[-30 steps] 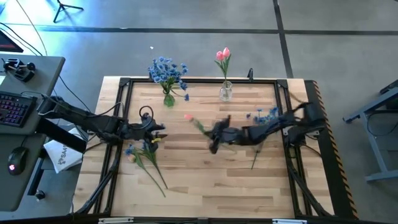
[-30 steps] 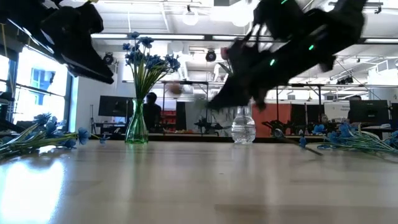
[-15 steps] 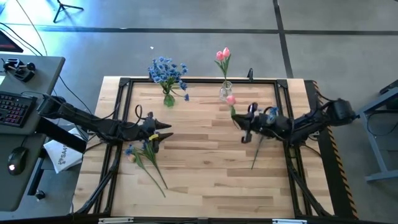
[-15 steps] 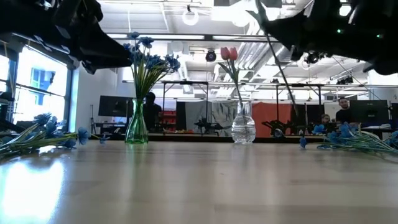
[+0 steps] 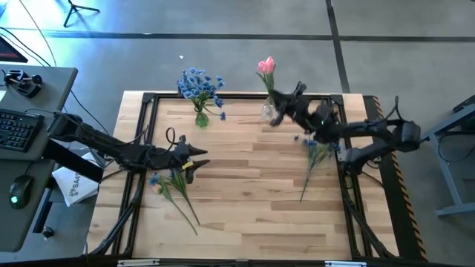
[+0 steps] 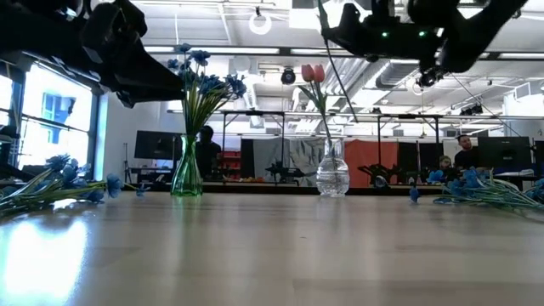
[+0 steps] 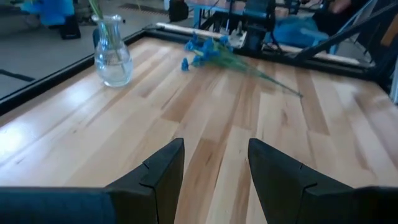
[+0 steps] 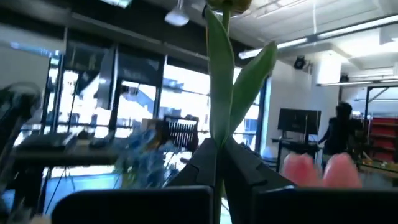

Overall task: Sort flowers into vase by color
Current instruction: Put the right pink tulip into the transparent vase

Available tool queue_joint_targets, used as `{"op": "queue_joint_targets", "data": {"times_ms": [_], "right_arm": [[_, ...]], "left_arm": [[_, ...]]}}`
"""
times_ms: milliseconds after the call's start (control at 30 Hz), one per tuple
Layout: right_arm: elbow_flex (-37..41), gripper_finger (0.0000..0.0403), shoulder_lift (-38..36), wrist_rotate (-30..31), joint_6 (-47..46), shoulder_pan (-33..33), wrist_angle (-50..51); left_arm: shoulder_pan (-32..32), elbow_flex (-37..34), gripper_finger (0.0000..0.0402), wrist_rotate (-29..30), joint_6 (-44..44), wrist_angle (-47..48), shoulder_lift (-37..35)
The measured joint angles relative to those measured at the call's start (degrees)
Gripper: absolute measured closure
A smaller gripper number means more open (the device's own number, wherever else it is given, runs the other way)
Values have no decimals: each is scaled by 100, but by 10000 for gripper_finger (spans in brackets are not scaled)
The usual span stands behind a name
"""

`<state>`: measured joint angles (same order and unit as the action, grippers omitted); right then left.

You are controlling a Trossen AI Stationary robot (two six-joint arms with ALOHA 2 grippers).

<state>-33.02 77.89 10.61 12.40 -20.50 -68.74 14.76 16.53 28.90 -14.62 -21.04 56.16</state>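
Observation:
My right gripper (image 5: 283, 105) is up in the air beside the clear vase (image 5: 269, 111), shut on a pink flower's green stem (image 8: 219, 93). The vase stands at the far edge and holds pink tulips (image 6: 313, 74). A green vase (image 6: 187, 174) to its left holds blue flowers (image 5: 199, 83). My left gripper (image 5: 191, 157) hovers open over the table's left part, just above a loose blue bunch (image 5: 169, 182) lying flat. Another blue bunch (image 5: 315, 148) lies on the right. My right gripper pinches the pink flower's stem (image 8: 216, 140) between its two fingers, below a long leaf (image 8: 249, 81). The flower is lifted clear and stands roughly upright, its bud end above the fingers. In the low view the lower stem (image 6: 342, 81) hangs slanting below the gripper (image 6: 344, 30).
A black frame (image 5: 237, 96) runs around the wooden table top. The table's middle and near part (image 5: 252, 200) hold nothing. A desk with keyboard and mouse (image 5: 18, 133) stands left of the table. People show far back in the room (image 6: 466, 153).
My right gripper has carried the pink flower from the table's middle up and toward the far edge, to beside the clear vase, turning the flower from lying slanted to nearly upright. My left gripper has shifted a little toward the right, above the left blue bunch.

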Motion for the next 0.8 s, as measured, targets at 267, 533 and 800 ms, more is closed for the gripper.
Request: {"op": "queue_joint_targets", "data": {"times_ms": [267,533,800], "right_arm": [[-271,400,888,-775,-1187,-1135,-1524],[-409,400,1976,-763,-1497,-1368,-2106],[-496,386,2104,-748,-1294,-1370,-2114]], "left_arm": [[-2,0,234,1,-26,-245,343],[-13,0,234,1,-25,-344,510],[-11,0,234,2,-25,-360,509]]}}
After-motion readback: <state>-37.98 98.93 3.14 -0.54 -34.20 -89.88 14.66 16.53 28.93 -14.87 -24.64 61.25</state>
